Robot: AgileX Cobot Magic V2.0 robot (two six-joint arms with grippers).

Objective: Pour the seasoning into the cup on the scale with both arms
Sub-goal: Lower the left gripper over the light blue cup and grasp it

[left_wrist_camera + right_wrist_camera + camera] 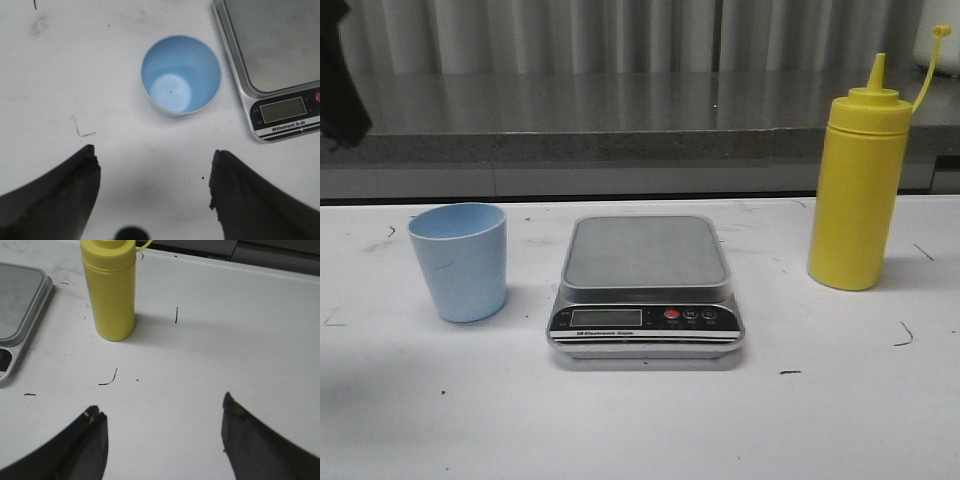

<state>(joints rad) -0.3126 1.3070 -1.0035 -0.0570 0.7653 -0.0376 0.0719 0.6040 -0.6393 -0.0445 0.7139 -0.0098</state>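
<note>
Blue cup (458, 260) at nine o'clock of scale (646, 290), off the plate; yellow seasoning bottle (857, 185) at three o'clock on tabletop (640, 420). Left gripper (152, 195), right gripper (162, 440) spread, empty. Light cup likely to tip; tall bottle likely to topple if nudged.

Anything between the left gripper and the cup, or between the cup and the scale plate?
Nothing visible. The open left gripper faces the cup over bare table, and the scale beside it has an empty plate.
</note>
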